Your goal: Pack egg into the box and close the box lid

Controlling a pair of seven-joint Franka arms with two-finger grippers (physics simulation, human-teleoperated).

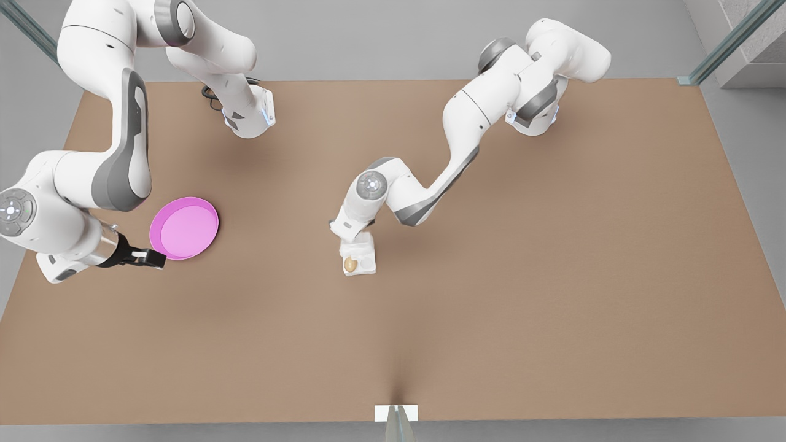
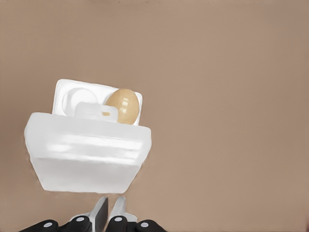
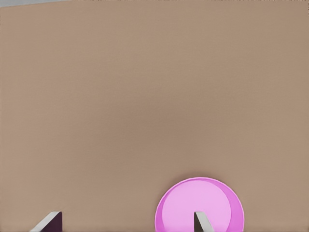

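- Tan-brown egg [image 2: 122, 106] sits in one cup of the white box [image 2: 67, 95], which you find near the middle of the brown table [image 1: 552, 276]; in the front view the egg [image 1: 350, 264] lies in the cup on that view's left, on the side toward the camera.
- You see the box lid [image 2: 88, 155] raised and tilted over the tray, not yet down; its small raised tab [image 2: 95, 112] stands just in front of the egg.
- Your left gripper [image 2: 109, 212] hangs just behind the lid, its two fingers pressed close together with nothing between them; the arm's wrist covers the lid from the front camera.
- Your right gripper [image 1: 153, 258] waits at the front view's left, just beside the pink plate [image 1: 184, 228]; its fingers [image 3: 49, 222] are spread wide apart, one over the plate [image 3: 200, 203], holding nothing.
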